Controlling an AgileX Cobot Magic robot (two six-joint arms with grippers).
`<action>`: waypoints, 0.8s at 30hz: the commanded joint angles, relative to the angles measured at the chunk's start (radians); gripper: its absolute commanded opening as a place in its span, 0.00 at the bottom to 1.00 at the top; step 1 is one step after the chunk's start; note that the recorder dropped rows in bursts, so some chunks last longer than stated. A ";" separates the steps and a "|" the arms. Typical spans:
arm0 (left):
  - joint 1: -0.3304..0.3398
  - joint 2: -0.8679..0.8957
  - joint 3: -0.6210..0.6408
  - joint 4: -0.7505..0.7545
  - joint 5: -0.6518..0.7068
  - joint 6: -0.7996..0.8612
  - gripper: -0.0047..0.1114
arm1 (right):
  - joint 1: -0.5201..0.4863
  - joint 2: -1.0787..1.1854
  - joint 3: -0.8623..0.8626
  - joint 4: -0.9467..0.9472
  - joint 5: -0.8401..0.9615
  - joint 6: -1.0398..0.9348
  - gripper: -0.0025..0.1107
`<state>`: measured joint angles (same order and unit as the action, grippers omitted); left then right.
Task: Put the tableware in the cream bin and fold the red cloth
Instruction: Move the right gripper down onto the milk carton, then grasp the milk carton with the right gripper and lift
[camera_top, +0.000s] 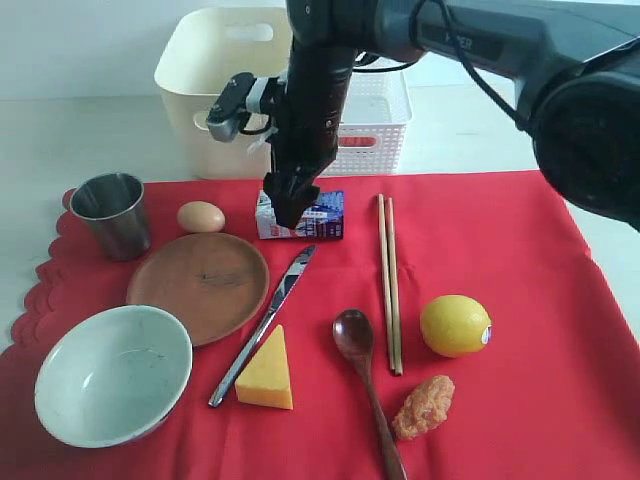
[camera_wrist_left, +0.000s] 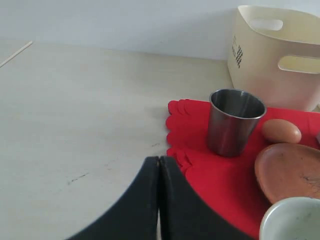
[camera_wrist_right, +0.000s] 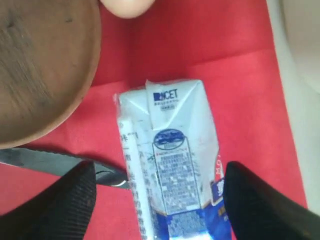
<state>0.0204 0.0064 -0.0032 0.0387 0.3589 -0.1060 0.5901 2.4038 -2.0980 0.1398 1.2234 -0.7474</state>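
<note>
**A:** What lay under the right pincer?

**B:** The red cloth, spread flat over the pale surface. Its scalloped edge ran well away from the left pincer.

**A:** And the cream bin?

**B:** It stood upright beyond the right pincer, at the cloth's far edge. The white lattice basket stood beside it.

**A:** Where was the tableware?

**B:** All of it lay on the cloth, outside the bin. The pale bowl sat well away from the right pincer, at the cloth's near left corner. The brown plate lay near that pincer, to its left. The steel cup stood upright well beyond the left pincer, close to the scalloped edge.

**A:** The long pieces?

**B:** The chopsticks lay side by side to the right pincer's right. The knife's tip reached almost under one of the right pincer's fingers. The wooden spoon lay farther off, between the knife and the chopsticks.

**A:** What were the pincers doing?

**B:** The right one stood apart, with a finger on each side of the milk carton, which lay flat. It gripped nothing. The left one was pressed together, empty, over the bare surface.

**A:** Smaller things?

**B:** The lemon, the cheese wedge and the fried chicken piece lay apart from the right pincer. The egg sat near it, between the cup and the carton.
</note>
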 joint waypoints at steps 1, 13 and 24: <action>0.000 -0.006 0.003 0.003 -0.007 -0.002 0.04 | 0.006 0.025 -0.003 -0.024 -0.002 -0.007 0.63; 0.000 -0.006 0.003 0.003 -0.007 -0.002 0.04 | 0.006 0.067 -0.003 -0.063 -0.002 0.047 0.62; 0.000 -0.006 0.003 0.003 -0.007 -0.002 0.04 | 0.006 0.074 -0.003 -0.158 -0.021 0.211 0.24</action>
<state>0.0204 0.0064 -0.0032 0.0387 0.3589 -0.1060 0.5989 2.4746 -2.1040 0.0112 1.2079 -0.5762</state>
